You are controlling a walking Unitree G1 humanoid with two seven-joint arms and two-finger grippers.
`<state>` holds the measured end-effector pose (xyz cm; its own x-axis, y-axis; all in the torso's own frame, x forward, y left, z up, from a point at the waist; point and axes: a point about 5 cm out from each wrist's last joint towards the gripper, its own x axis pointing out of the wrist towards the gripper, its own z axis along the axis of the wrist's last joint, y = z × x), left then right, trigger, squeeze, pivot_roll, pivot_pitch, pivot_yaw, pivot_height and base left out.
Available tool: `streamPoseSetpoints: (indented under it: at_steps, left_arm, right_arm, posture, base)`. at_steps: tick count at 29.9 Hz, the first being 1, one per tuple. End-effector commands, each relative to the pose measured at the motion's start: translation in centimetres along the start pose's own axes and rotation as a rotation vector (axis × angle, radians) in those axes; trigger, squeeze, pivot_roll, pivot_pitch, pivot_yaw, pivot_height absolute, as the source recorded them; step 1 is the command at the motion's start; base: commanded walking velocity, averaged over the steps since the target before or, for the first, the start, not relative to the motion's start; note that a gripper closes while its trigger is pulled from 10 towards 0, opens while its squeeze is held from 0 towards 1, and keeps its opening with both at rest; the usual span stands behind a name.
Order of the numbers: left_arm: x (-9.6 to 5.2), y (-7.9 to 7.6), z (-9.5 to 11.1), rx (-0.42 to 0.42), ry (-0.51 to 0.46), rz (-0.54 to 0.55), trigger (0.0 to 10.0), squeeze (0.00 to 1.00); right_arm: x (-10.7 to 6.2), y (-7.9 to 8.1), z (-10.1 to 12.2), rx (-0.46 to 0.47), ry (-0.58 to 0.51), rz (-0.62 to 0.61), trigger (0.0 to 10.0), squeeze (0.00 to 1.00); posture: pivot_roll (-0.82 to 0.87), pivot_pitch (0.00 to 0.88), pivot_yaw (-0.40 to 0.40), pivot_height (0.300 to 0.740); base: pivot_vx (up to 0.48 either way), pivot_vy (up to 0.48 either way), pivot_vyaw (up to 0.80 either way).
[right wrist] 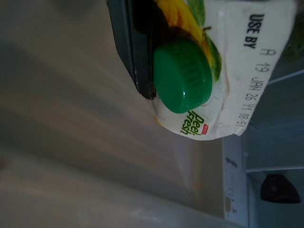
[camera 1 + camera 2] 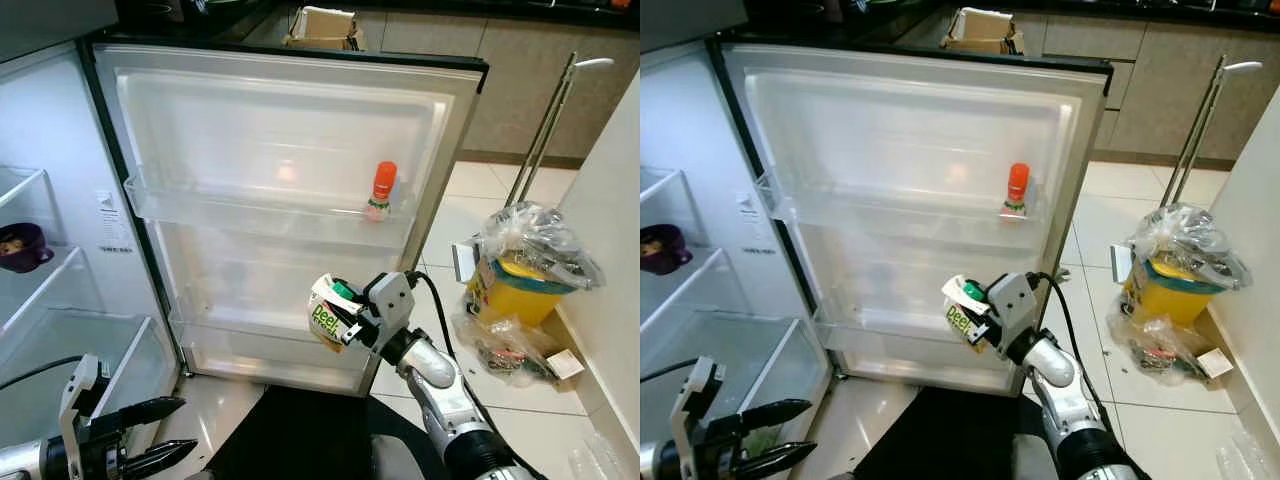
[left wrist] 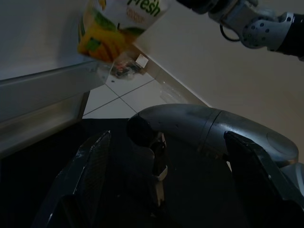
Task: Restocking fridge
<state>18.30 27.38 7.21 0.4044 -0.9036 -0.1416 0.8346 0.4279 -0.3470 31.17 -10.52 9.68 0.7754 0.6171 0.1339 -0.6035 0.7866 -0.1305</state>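
My right gripper [image 2: 338,312] is shut on a white juice carton [image 2: 326,317] with a green cap [image 1: 183,76] and fruit print, held in front of the open fridge door [image 2: 290,130], just above its lower door shelf [image 2: 270,335]. In the upper door shelf [image 2: 250,212] a bottle with an orange cap [image 2: 381,190] stands upright at the right end. My left gripper [image 2: 150,432] hangs low at the left near the floor, its fingers [image 3: 92,175] open with nothing between them. From the left wrist view the carton [image 3: 121,23] is seen from the side.
The fridge interior [image 2: 60,300] is at the left, with a dark purple bowl [image 2: 20,247] on a shelf. A yellow bin with plastic bags [image 2: 522,270] and a metal rack [image 2: 550,125] stand at the right by the wall. A dark mat [image 2: 300,440] lies below the door.
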Motion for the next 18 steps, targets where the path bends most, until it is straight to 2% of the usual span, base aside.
streamPoseSetpoints:
  at_steps: [1,5,10,15,17,18]
  left_arm:
    - [0.2,-0.1,0.0,-0.006,0.002,-0.013,10.0,0.0]
    - [0.2,-0.1,0.1,-0.004,0.001,-0.012,10.0,0.0]
    - [0.1,-0.2,0.2,-0.001,0.002,-0.012,10.0,0.0]
    - [-0.1,-0.3,0.4,0.001,0.003,-0.009,10.0,0.0]
    - [-0.2,-0.4,0.4,0.001,0.003,-0.008,10.0,0.0]
    - [-0.2,-0.4,0.4,0.001,0.003,-0.008,10.0,0.0]
  right_arm:
    - [0.0,-0.1,0.2,0.007,-0.032,-0.016,10.0,0.0]
    - [-0.1,0.5,-0.5,0.023,-0.025,-0.043,10.0,0.0]
    - [-0.1,0.4,-0.7,0.012,-0.034,-0.084,10.0,0.0]
    - [-0.4,0.3,-0.9,-0.037,-0.03,-0.072,10.0,0.0]
    - [-0.5,0.4,-1.0,-0.123,-0.015,-0.022,10.0,0.0]
    - [-0.5,0.4,-1.0,-0.123,-0.015,-0.022,10.0,0.0]
  posture:
    - [-0.02,0.03,-0.046,0.551]
    - [-0.01,0.036,-0.039,0.551]
    - [0.0,0.039,-0.036,0.551]
    - [0.0,0.045,-0.035,0.551]
    - [0.0,0.053,-0.034,0.551]
    - [0.0,0.053,-0.034,0.551]
  base:
    - [0.0,0.0,0.0]
    - [0.0,0.0,0.0]
    - [0.0,0.0,0.0]
    - [0.0,0.0,0.0]
    - [0.0,0.0,0.0]
    - [0.0,0.0,0.0]
